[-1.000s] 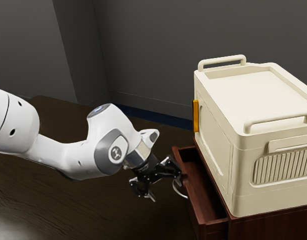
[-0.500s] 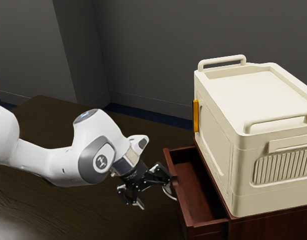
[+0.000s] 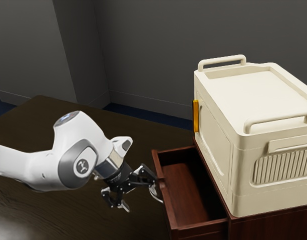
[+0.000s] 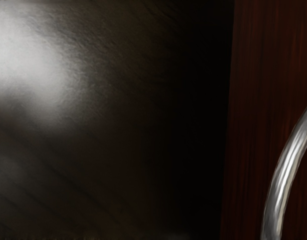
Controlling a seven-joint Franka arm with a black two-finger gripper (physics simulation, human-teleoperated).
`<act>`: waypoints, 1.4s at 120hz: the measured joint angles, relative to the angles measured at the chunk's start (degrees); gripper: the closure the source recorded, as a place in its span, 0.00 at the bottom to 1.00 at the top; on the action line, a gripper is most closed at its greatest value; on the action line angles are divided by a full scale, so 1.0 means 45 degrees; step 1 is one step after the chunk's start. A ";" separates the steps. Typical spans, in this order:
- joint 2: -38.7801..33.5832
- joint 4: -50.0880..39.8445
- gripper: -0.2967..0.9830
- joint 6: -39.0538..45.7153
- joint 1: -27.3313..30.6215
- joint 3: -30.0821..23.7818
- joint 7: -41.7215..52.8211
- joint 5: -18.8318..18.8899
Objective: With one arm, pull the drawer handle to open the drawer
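beside one of the spread fingers (image 3: 146,173), silver handle (image 4: 288,170), open drawer (image 3: 186,187)

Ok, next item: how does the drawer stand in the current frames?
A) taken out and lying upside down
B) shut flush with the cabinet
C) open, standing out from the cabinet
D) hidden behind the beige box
C: in the exterior view, the drawer juts out from the reddish-brown cabinet, its inside plainly visible.

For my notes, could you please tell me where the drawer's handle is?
The handle is on the open drawer's front, facing the exterior view's left, beside the pincer.
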 joint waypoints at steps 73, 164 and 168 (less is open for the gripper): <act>-0.1101 -0.0985 0.23 -0.0207 0.0069 0.0218 -0.0330 0.0011; -0.3185 0.2429 0.23 -0.3024 0.0166 0.2437 -0.0533 0.4727; -0.2837 0.4668 0.23 -0.4583 0.0052 0.2557 -0.0403 0.5967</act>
